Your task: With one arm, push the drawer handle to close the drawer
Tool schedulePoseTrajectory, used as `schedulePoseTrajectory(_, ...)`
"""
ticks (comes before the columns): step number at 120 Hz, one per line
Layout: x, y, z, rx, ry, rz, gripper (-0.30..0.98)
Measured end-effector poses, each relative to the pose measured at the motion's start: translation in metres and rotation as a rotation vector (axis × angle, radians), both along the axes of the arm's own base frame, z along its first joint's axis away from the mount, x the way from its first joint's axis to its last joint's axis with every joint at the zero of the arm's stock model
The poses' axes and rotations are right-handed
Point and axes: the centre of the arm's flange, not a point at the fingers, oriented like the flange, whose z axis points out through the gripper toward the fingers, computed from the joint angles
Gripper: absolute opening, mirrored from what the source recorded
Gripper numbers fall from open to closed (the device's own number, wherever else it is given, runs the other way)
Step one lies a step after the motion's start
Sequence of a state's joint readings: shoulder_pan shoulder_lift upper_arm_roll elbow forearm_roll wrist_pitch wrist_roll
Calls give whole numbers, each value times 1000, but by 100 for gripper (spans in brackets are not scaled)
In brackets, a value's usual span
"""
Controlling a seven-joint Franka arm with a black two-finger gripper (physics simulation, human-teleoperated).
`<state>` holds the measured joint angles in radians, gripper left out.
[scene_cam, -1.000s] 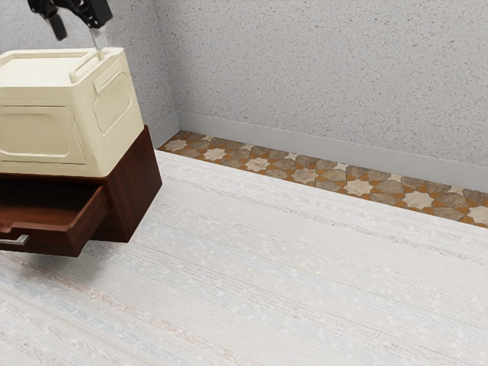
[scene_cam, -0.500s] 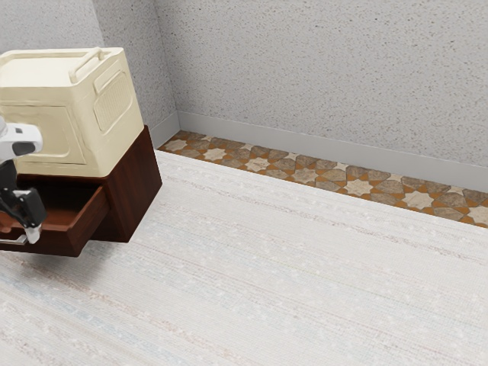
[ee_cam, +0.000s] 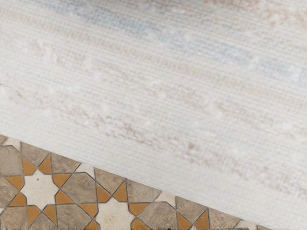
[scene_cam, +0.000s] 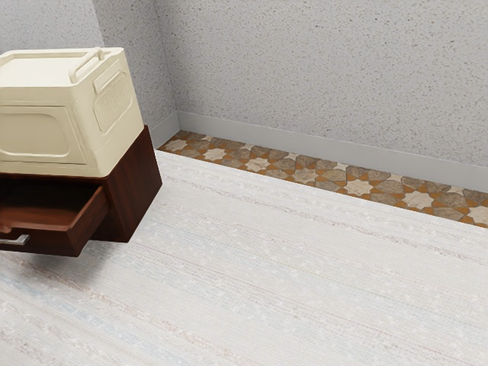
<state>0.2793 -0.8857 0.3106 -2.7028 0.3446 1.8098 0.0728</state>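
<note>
Dark red-brown wood, and there's the drawer (scene_cam: 57, 242), standing open at the exterior view's left, silver handle (scene_cam: 20, 240) on its front! Up on the cabinet (scene_cam: 136, 191) sits a cream box (scene_cam: 40, 133). Over to my wrist view: pale streaked surface (ee_cam: 144, 86) meeting star-patterned tiles (ee_cam: 76, 189). Is my gripper open or closed? I cannot tell.

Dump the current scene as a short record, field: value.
drawer: open, pulled out of cabinet
drawer front: dark brown
handle: silver, on drawer front
cabinet: dark brown, on rug
box: cream, on cabinet top, bar on its lid
rug: pale, faint stripes
tiles: star pattern, between rug and wall
wall: grey, speckled
task: drawer not closed
</note>
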Motion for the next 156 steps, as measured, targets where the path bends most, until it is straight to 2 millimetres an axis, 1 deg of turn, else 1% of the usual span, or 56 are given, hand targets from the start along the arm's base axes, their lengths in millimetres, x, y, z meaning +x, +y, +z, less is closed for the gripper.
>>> schedulePoseTrajectory(14, -6, 19, -12, 10, 6, -9, 67)
schedulePoseTrajectory(18, -7, 22, -13, 18, 6, -15, 67)
schedulePoseTrajectory(30, -4, 29, -29, 24, 27, -32, 62)
schedulePoseTrajectory(38, 0, 33, -37, 31, 33, -40, 54)
schedulePoseTrajectory(50, 1, 45, -48, 20, 28, -33, 41)
schedulePoseTrajectory(66, 7, 50, -47, 31, 7, -45, 26)
schedulePoseTrajectory(81, 9, 58, -52, 18, -7, -40, 12)
schedulePoseTrajectory(96, 14, 62, -50, 21, -18, -44, 1)
schedulePoseTrajectory(107, 22, 69, -52, 26, -5, -44, -3)
schedulePoseTrajectory(119, 30, 70, -53, 30, -6, -55, -5)
schedulePoseTrajectory(139, 44, 71, -55, 32, -8, -70, -8)
schedulePoseTrajectory(156, 49, 76, -56, 23, -22, -70, -8)
